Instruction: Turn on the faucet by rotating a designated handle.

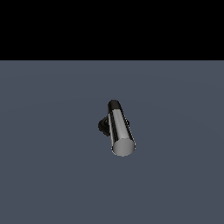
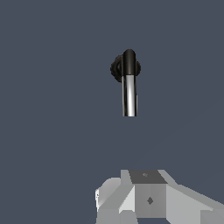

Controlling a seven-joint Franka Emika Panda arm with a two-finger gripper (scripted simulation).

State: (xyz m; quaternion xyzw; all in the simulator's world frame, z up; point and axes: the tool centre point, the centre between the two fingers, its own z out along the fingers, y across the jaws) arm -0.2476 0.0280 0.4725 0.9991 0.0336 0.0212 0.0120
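The faucet (image 1: 114, 127) sits alone on the flat grey-blue floor (image 1: 48, 175), and I take it as my landmark. In the exterior view its handle (image 1: 120, 131) is a shiny silver cylinder pointing toward the camera and slightly toward the exterior view's right, ending in a flat grey disc. The far end of the handle joins a black elbow (image 1: 114, 104), and a black round base (image 1: 103, 125) peeks out from behind the handle on the exterior view's left, low against the floor.

My wrist view shows the same faucet (image 2: 127, 74) from above. The black base (image 2: 116, 68) is a dark round shape, the elbow (image 2: 129, 61) crosses over it, and the silver handle (image 2: 129, 96) runs straight out from the elbow, bright down its middle with darker edges.

I am well apart from the faucet. Only a pale grey and white block of my own body (image 2: 148, 197) shows in the wrist view, off the handle's free end with bare floor between us. That block is my fingertip, and it holds nothing, though I cannot tell how wide my fingers stand. Nothing of me appears in the exterior view, and nothing touches the handle there.
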